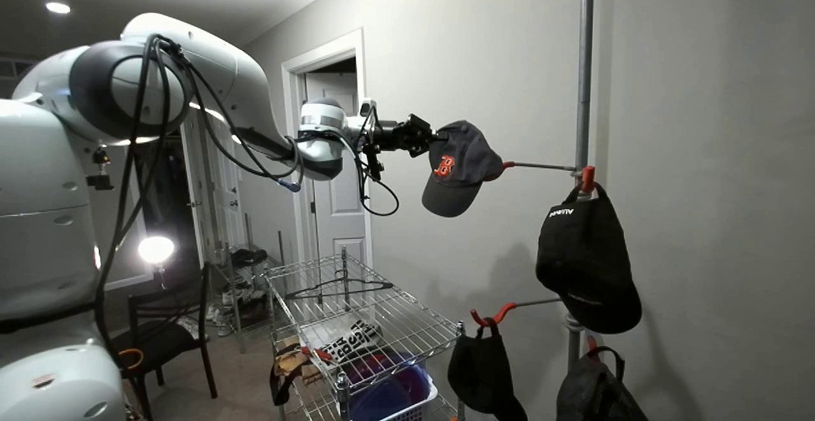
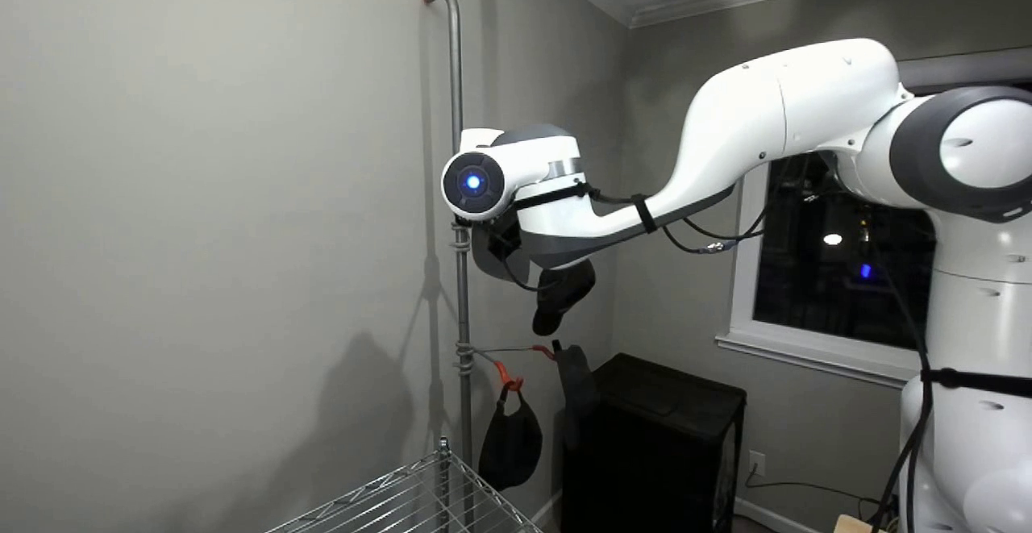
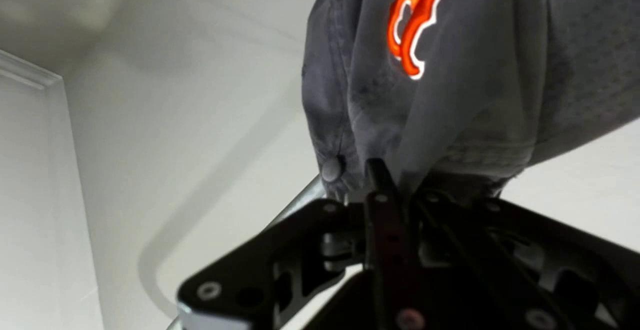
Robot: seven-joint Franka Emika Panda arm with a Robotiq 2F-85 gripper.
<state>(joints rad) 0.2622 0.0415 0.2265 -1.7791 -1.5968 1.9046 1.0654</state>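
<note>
Cap point(image 1: 463, 167) in pincer point(image 1: 438, 137); hook point(image 1: 508, 164) alongside

We see a glossy white arm point(image 2: 726, 134), dark grey joint rings point(image 2: 913, 150), black cables point(image 2: 925, 404) strapped along it, a round black disc point(image 2: 473, 185) glowing blue at centre, and a black gripper point(image 3: 401, 184) with silver-grey screws point(image 3: 209, 290).

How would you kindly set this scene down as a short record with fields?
gripper: closed, pinching gray cap
cap marking: orange letter
cap brim: pointing down
rear hook: red-tipped, at cap's back; contact unclear
pole: upright, gray metal
black cap: white lettering, hanging on upper hook
lower cap: dark, hanging on lower hook
wire shelf: black hanger on top
</note>
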